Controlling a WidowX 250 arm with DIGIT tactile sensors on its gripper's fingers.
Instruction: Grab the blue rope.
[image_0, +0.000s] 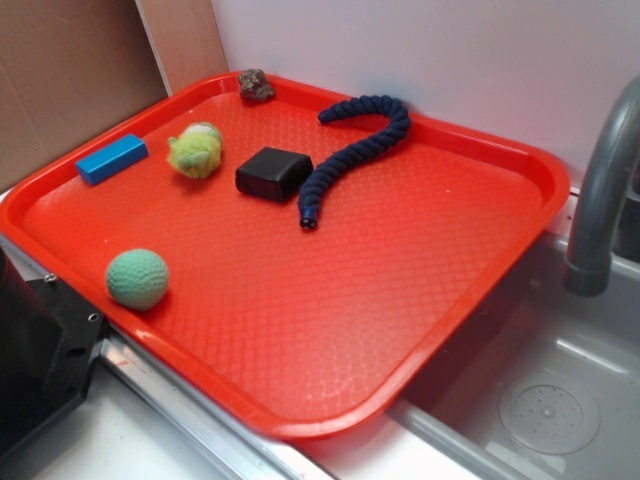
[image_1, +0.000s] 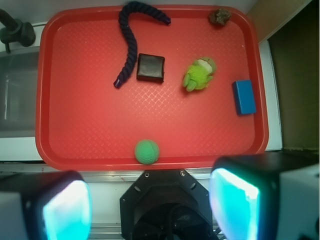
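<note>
The end effector (image_1: 150, 205) is wide open and holds nothing; its two pads (image_1: 234, 202) hang above the near edge of the red tray (image_0: 330, 290), well apart from all things on it. This tray is the surface here. The blue rope (image_0: 352, 150) lies near the far edge, curved like a hook, and its straight end points toward the middle of the surface. A black box (image_0: 273, 172) sits just beside this straight part. A yellow-green plush toy (image_0: 196, 150), a light blue block (image_0: 111, 158), a small brown rock (image_0: 255, 84) at the far edge and a green ball (image_0: 137, 277) near the near edge lie apart from the rope.
</note>
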